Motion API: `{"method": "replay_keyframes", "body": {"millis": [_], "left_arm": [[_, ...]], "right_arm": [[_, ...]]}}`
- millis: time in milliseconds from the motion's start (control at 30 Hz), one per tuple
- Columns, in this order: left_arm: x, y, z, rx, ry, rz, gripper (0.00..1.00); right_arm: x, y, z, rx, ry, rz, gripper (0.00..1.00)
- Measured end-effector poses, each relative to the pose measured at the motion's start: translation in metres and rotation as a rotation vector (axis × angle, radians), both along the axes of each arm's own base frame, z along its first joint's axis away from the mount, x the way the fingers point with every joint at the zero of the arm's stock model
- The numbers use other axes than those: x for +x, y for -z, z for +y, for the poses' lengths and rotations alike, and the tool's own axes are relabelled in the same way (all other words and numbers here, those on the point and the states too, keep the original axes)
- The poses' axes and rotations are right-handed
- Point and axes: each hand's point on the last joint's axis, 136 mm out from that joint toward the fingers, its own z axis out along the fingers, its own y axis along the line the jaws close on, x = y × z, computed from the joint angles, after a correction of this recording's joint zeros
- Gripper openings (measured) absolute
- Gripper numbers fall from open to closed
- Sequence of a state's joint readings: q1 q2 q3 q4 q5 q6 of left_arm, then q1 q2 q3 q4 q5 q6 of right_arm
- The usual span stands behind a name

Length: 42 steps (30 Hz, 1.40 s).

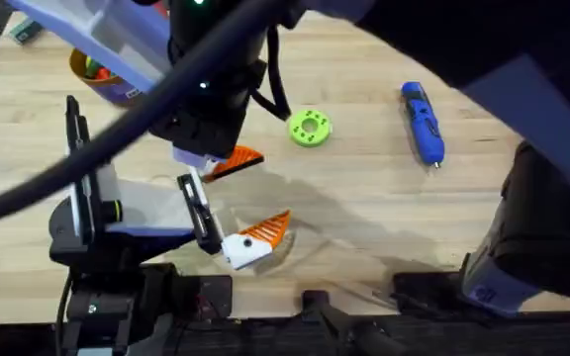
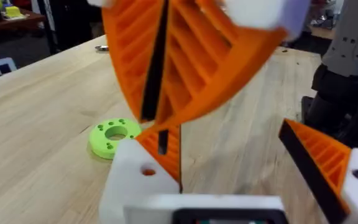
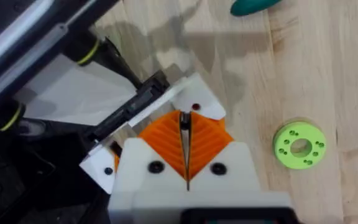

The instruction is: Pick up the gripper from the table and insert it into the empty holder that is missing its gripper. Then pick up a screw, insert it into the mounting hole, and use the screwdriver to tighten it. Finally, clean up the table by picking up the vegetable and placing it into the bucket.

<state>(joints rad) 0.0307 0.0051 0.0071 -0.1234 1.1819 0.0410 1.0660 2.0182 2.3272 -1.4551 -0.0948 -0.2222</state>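
Though unlabelled, blue screwdriver (image 1: 423,122)

On the wooden table (image 1: 384,218) lie one blue screwdriver (image 1: 423,122) and one lime-green ring (image 1: 310,128) with holes. One yellow-brown bucket (image 1: 97,79) with a purple band stands at the far left. Two robot arms reach over the table, and the overhead view shows two orange ribbed fingertips, one (image 1: 236,161) near the ring and one (image 1: 268,229) closer to the bases.
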Motion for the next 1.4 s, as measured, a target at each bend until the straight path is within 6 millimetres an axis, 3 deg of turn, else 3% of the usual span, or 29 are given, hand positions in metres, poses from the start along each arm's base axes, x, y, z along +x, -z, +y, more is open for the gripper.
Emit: {"method": "replay_keyframes", "body": {"millis": [1400], "left_arm": [[0.000, 0.000, 0.000, 0.000, 0.000, 0.000, 0.985]], "right_arm": [[0.009, 0.013, -0.003, -0.027, 0.023, 0.036, 0.006]]}}
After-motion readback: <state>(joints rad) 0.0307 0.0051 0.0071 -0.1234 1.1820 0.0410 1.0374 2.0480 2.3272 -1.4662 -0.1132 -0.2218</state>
